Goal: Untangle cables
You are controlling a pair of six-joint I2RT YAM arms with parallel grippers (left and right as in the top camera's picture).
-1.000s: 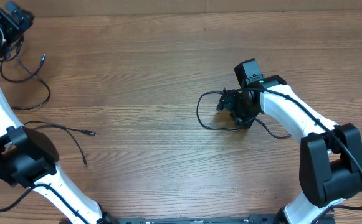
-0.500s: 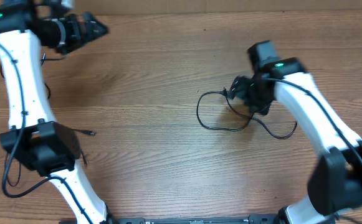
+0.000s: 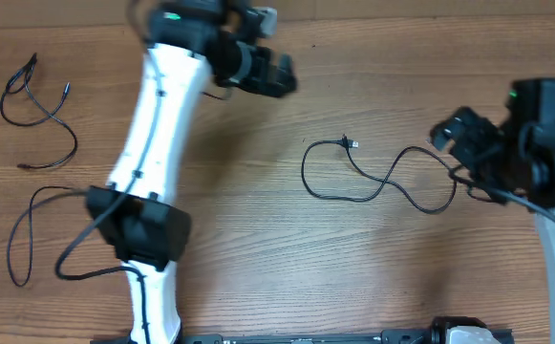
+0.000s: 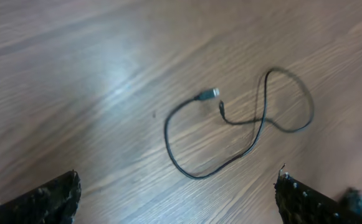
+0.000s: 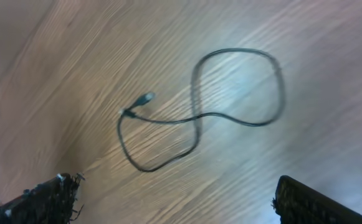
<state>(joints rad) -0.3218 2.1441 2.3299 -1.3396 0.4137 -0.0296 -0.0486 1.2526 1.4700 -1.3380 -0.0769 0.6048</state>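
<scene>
— How's it going?
— Not done yet, but the upper-left cable [image 3: 42, 120], lower-left cable [image 3: 11, 244] and centre cable [image 3: 304, 177] are lying apart on the bench [image 3: 258, 239]. The left hand [image 3: 282, 78] and right hand [image 3: 446, 132] are hovering (both wide, empty).

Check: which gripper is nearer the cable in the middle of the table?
Right. The right gripper hangs just beyond the right end of the middle cable. The left gripper is farther off, up and left of the cable's plug end.
</scene>
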